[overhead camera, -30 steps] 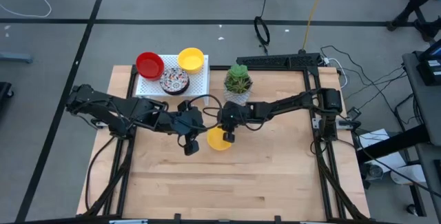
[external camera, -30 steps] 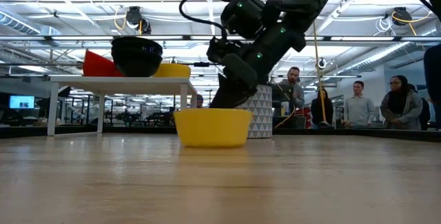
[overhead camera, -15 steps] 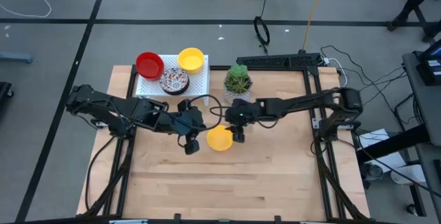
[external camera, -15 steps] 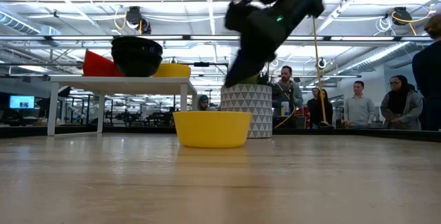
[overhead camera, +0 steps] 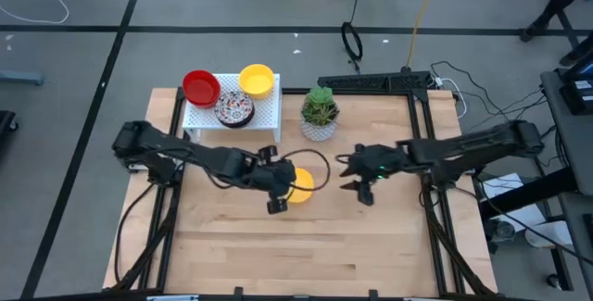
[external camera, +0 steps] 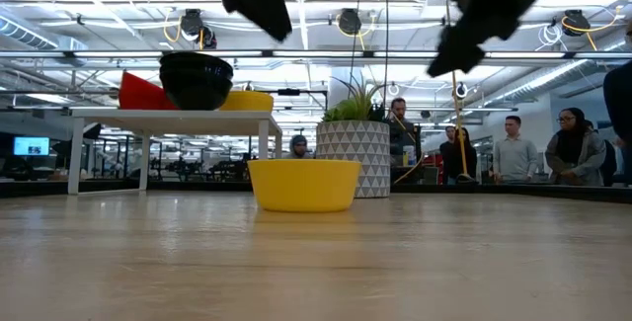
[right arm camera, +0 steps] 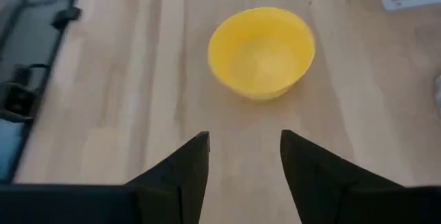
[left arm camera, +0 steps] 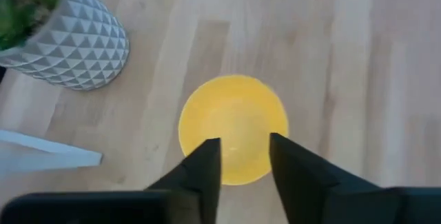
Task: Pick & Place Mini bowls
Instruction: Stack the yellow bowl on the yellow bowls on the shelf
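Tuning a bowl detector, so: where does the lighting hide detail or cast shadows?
Low view: bright ceiling lights behind turn the patterned bowl on the white rack into a dark silhouette. Left wrist view: the yellow bowl under the open left gripper is evenly lit. High view: flat light, faint shadows on the table.

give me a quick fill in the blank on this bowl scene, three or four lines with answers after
1. The bowl alone on the wooden table is ____ in colour.
2. The claw right above that bowl is the ____ claw.
3. The white rack holds ____ bowls: a red bowl, a patterned bowl and another yellow bowl.
4. The plant pot stands on the ____, beside the rack.

Missing words: yellow; left; three; table
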